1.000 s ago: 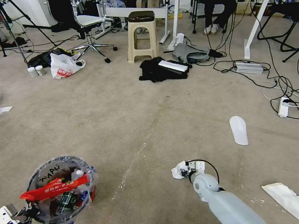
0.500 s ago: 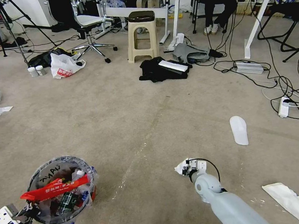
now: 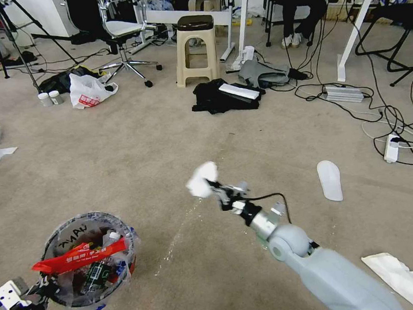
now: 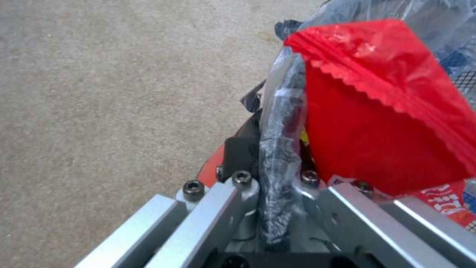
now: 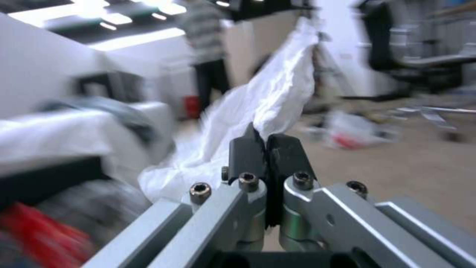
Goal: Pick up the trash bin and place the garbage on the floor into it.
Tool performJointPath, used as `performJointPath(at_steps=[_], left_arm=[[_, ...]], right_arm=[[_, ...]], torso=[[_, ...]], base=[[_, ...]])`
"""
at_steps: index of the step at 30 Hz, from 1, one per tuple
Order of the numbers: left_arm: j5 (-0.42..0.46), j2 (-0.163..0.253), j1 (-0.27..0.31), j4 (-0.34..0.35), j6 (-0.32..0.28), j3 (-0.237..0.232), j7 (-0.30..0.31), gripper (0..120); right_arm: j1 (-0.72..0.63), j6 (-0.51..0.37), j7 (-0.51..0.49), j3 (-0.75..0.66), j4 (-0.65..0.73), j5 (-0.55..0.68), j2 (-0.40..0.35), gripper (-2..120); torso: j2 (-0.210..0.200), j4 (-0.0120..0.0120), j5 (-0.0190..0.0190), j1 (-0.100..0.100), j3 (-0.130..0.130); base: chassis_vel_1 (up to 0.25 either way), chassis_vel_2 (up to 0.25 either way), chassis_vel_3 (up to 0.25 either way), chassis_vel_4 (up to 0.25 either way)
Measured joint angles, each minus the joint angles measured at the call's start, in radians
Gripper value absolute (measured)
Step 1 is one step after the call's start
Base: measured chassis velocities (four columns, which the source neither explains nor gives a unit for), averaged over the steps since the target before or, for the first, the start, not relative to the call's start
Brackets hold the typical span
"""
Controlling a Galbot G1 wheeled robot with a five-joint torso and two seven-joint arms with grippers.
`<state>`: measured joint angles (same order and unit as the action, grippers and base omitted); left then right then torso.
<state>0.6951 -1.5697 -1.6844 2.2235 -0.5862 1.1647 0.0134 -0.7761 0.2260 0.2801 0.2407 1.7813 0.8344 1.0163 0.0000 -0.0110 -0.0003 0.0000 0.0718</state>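
The red trash bin (image 3: 64, 231), lined with a clear bag, stands low on the left over the carpeted floor (image 3: 176, 138). Inside lie a long red wrapper (image 3: 80, 256) and other litter. My left gripper (image 3: 41, 289) is shut on the bin's near rim; in the left wrist view my left gripper (image 4: 275, 156) pinches the bag-covered rim (image 4: 282, 111) beside the red wrapper (image 4: 386, 123). My right gripper (image 3: 215, 189) is raised over the middle of the floor, shut on a crumpled white tissue (image 3: 201, 179). The right wrist view shows my right gripper (image 5: 265, 149) clamping that tissue (image 5: 263, 108).
A white slipper (image 3: 329, 179) lies to the right, and a white paper sheet (image 3: 408, 279) lies at the lower right. Cables and a power strip (image 3: 391, 147) cover the right side. A stool (image 3: 197, 49), black clothes (image 3: 223, 95), an office chair (image 3: 124, 37) and a white plastic bag (image 3: 87, 90) stand farther off.
My right gripper has lifted the white tissue off the floor and swung it up and leftward. The bin and my left gripper have barely shifted.
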Motion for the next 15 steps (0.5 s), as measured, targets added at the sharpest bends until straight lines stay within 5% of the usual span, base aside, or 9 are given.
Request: performJointPath(at_steps=[5, 9, 15], left_arm=[[0.000, 0.002, -0.003, 0.010, -0.004, -0.007, 0.003, 0], [0.001, -0.004, -0.004, 0.025, -0.006, -0.006, 0.004, 0], [0.005, -0.006, -0.009, 0.031, -0.006, 0.002, 0.005, 0]], right_arm=[[0.199, -0.163, -0.127, 0.181, 0.124, 0.190, -0.002, 0], [0.385, -0.390, -0.342, 0.358, 0.145, 0.371, 0.117, 0], [0.460, -0.512, -0.457, 0.455, 0.073, 0.434, 0.237, 0]], torso=[[0.000, -0.0004, -0.0001, 0.000, 0.000], [0.000, 0.0005, -0.0001, 0.000, 0.000], [0.000, 0.0001, 0.0000, 0.000, 0.000]], base=[[0.000, 0.000, 0.000, 0.000], [0.000, 0.000, 0.000, 0.000], [0.000, 0.000, 0.000, 0.000]])
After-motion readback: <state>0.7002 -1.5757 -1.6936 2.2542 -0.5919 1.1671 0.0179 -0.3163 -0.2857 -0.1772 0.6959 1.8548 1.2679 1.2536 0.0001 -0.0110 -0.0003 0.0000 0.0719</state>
